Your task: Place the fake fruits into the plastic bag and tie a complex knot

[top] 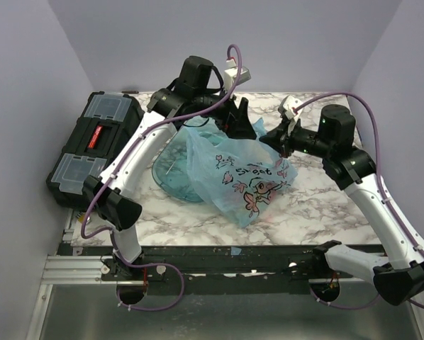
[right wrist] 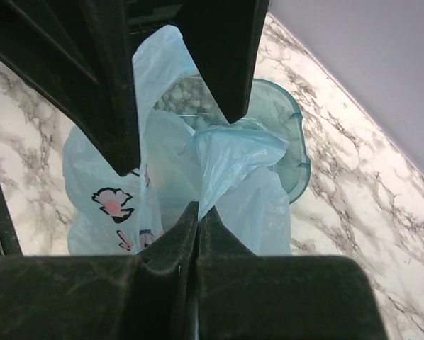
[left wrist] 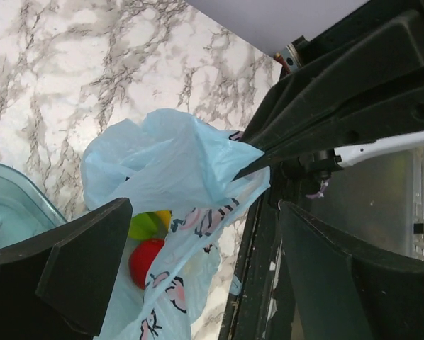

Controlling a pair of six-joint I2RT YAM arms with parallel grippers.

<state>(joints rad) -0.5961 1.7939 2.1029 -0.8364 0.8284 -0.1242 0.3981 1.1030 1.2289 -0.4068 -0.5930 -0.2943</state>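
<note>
working the tying stage, by judgement: loading looks done and no knot can be made out.

top view: the bag lies mid-table, partly over the tray, with a toolbox at the left. the left pincer hangs over the bag's far top edge. the right pincer meets the bag's right upper corner. the film hides the contents here, and the tray looks bare, though the bag covers part of it.

left wrist view: the left pincer is spread wide, its fingers either side of the bunched bag top and touching nothing visible. the right pincer is pressed together, pinching a fold of film. fruits show through the bag: a red one and a green-yellow piece. the rest cannot be counted.

right wrist view: the right pincer clamps a gathered tail of the bag. the left pincer straddles the film above it. the tray sits behind.

next move, by judgement: the left pincer should close on a second tail or on the neck, opposite the right grip, then cross or wrap the two. thin film calls for a firm bite low on the gather so that it cannot slip. the neck's full shape is hidden behind the fingers.
</note>
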